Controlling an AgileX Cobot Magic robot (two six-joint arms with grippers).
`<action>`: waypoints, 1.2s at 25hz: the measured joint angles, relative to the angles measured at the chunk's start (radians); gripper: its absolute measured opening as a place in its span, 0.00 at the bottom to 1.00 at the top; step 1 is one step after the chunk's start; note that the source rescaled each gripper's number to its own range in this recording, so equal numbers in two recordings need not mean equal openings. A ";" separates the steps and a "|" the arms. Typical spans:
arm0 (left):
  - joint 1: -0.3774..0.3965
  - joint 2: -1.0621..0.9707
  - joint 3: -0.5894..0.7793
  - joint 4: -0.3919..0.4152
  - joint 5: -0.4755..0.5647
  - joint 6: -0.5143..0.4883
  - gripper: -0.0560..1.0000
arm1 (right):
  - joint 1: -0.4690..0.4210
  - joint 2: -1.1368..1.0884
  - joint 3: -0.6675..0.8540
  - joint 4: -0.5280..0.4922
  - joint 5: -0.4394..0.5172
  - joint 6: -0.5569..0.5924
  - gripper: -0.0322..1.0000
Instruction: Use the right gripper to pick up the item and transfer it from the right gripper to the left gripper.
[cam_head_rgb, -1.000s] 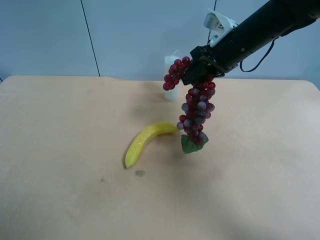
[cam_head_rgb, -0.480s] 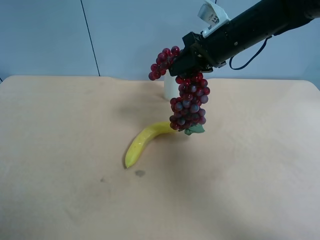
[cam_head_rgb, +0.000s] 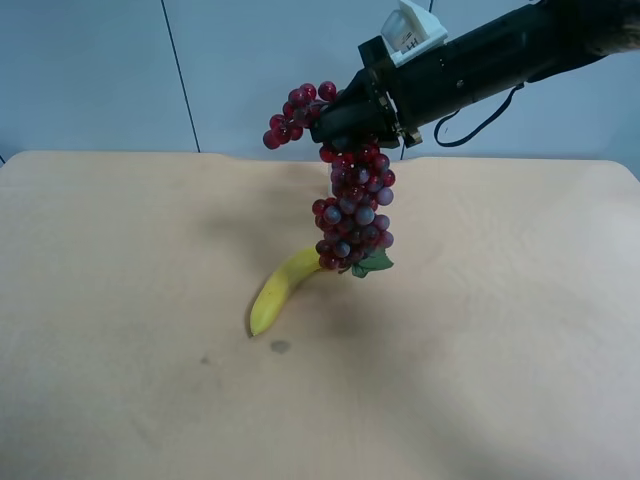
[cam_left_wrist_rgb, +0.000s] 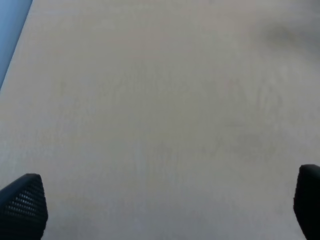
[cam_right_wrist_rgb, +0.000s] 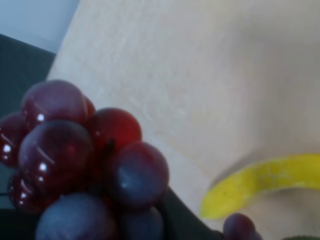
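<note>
beige matte worktop carries a smooth, curved yellow banana. just right of it, a glossy grape bunch of round red and purple beads dangles in the air, clamped at its top by the black right tool. the left tool gapes wide over the worktop.

Blurred grapes loom close; banana lies on table beyond.

We see a curved yellow banana lying on the pale beige tabletop, a small dark smudge near its lower tip, and a pale blue wall behind.
</note>
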 joint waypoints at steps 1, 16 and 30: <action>0.000 0.000 0.000 0.000 0.000 0.000 1.00 | 0.000 0.009 0.000 0.017 0.003 -0.002 0.05; 0.000 0.000 0.000 -0.008 -0.003 0.000 1.00 | 0.000 0.080 0.001 0.157 0.086 -0.019 0.05; 0.000 0.297 -0.020 -0.356 -0.209 0.055 1.00 | 0.000 0.080 0.001 0.156 0.088 -0.021 0.04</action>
